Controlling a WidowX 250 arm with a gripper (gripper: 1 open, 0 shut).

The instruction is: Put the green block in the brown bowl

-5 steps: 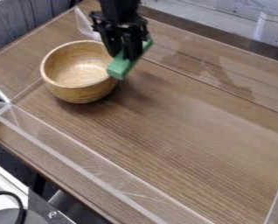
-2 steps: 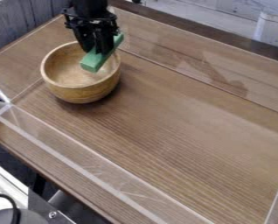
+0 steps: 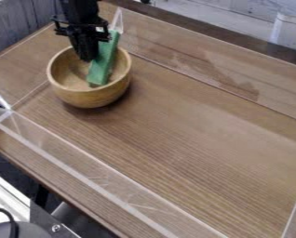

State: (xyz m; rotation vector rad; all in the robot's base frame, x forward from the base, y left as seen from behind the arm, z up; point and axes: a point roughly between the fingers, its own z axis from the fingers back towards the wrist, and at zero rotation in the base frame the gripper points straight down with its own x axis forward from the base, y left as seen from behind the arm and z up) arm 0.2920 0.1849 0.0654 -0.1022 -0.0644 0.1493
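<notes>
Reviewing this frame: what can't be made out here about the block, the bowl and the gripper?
- Gripper, camera view: dark fingers merge with the arm above; whether they clamp the green block is too small to tell.
- Green block's lower end: the brown bowl rim hides whether it touches the bowl floor.
- Bowl's near inside wall: hidden by its own rim.
- Arm: cut off by the top edge.
</notes>
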